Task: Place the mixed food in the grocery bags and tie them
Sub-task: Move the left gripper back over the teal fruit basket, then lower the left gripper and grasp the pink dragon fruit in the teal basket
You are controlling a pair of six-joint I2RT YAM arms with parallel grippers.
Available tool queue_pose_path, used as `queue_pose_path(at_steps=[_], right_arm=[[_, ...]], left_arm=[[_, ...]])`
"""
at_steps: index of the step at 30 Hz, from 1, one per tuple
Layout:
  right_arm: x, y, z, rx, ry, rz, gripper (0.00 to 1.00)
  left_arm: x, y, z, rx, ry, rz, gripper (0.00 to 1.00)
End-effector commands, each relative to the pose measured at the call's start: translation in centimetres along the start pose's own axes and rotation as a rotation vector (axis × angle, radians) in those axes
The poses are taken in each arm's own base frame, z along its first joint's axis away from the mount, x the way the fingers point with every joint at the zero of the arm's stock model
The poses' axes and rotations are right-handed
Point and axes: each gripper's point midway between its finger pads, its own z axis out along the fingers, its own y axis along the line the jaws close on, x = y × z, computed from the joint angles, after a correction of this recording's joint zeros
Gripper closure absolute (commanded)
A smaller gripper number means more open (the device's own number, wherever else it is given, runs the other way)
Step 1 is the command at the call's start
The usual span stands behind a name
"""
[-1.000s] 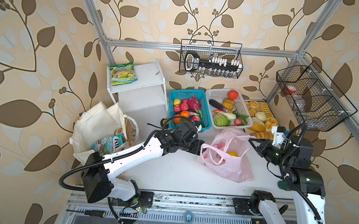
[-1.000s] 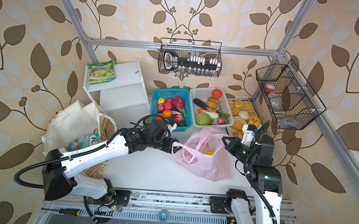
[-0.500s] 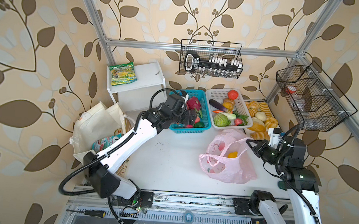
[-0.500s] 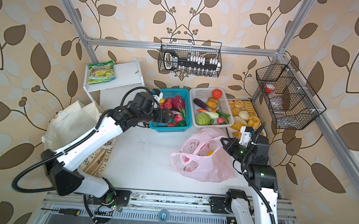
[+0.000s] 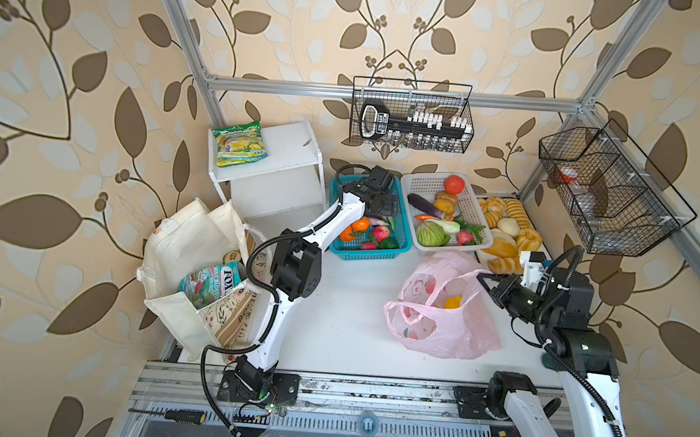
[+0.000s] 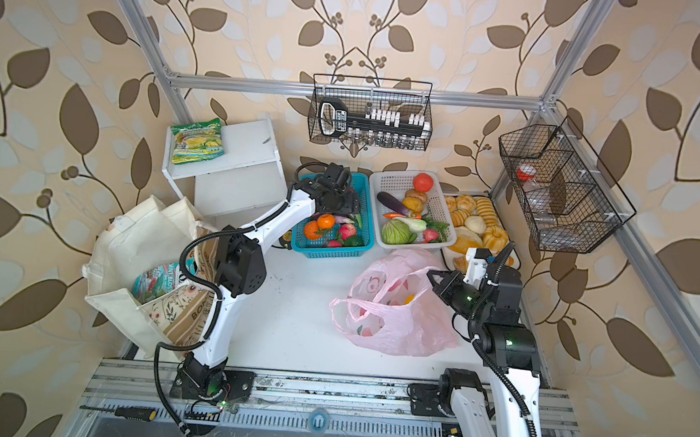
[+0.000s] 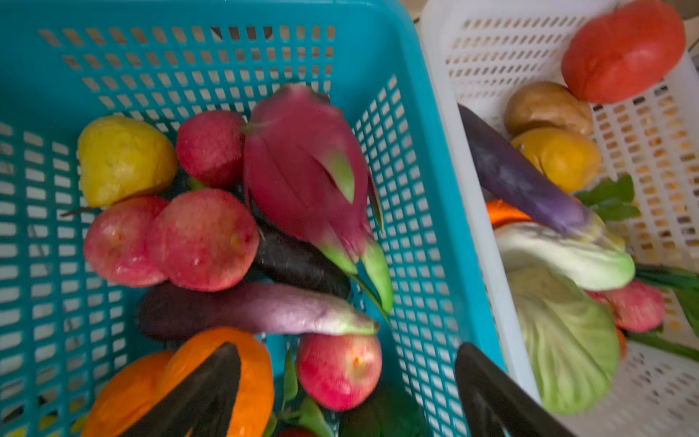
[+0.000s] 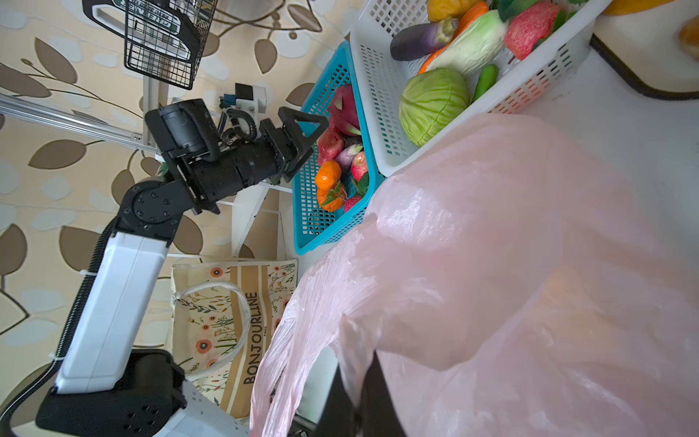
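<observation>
My left gripper (image 7: 346, 363) hangs open over the teal basket (image 5: 371, 252) of toy fruit, holding nothing. Under it lie a magenta dragon fruit (image 7: 302, 162), a yellow fruit (image 7: 121, 159), red apples (image 7: 204, 238) and an orange (image 7: 125, 393). My right gripper (image 5: 482, 277) is shut on the rim of the pink plastic bag (image 5: 442, 316), holding its mouth up. A yellow fruit (image 5: 452, 303) shows through the film. At the left the cream canvas tote (image 5: 180, 238) holds a teal-red snack packet (image 5: 211, 282) and a gold-topped can (image 5: 232, 256).
A white basket (image 5: 425, 186) of vegetables stands right of the teal one, beside a tray of bread (image 5: 506, 229). A white shelf (image 5: 286, 149) carries a green-yellow packet (image 5: 240, 144). Wire baskets (image 5: 413, 115) hang on the walls. The tote has a floral print on its outer side.
My left arm swung from the pink bag's mouth back to the teal basket, and its jaws opened wider. The right gripper kept its hold and stayed almost in place.
</observation>
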Motion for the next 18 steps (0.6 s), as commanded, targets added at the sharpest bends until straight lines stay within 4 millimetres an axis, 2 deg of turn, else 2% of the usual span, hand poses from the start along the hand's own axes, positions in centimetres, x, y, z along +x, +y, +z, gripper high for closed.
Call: queue_pose_path(at_steps=[1,9,14,18], right_arm=[[0.2,-0.3,0.3,0.005,0.010,-0.002,1.00],[0.2,-0.2,0.3,0.002,0.011,0.002,1.00],[0.3,-0.2,0.3,0.002,0.020,0.002,1.00],[0.3,-0.1,0.4,-0.001,0.022,0.000,1.00]], left_arm=[[-3.4,0.0,-0.2,-0.008,-0.112,-0.083,0.11],[-4.8,1.2,3.6,-0.037,-0.205,-0.188,0.08],[-5.6,1.0,5.7,-0.027,-0.248,-0.217,0.09],[-4.5,2.1,7.5,-0.067,-0.233,-0.260,0.09]])
